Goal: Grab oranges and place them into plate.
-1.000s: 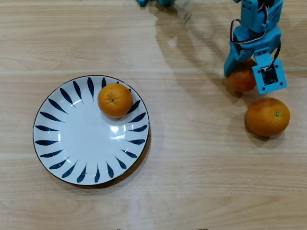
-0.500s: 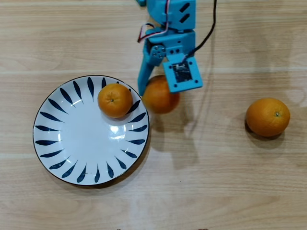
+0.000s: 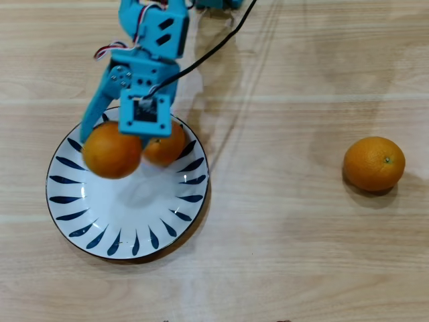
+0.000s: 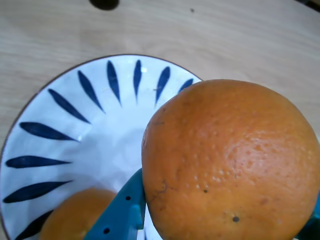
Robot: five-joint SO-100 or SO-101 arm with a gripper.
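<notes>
My blue gripper (image 3: 112,139) is shut on an orange (image 3: 110,153) and holds it above the upper left part of the white plate with dark blue leaf strokes (image 3: 137,240). In the wrist view this orange (image 4: 230,160) fills the right half, between a blue finger (image 4: 122,212) and the other at the right edge. A smaller orange (image 3: 166,146) lies in the plate at its upper rim, right beside the held one; it also shows in the wrist view (image 4: 72,216). A third orange (image 3: 374,164) sits on the table far to the right.
The plate (image 4: 60,107) rests on a light wooden table (image 3: 281,235). The arm's black cable (image 3: 214,47) runs up from the gripper to the top edge. A small dark spot (image 4: 104,4) shows at the top of the wrist view.
</notes>
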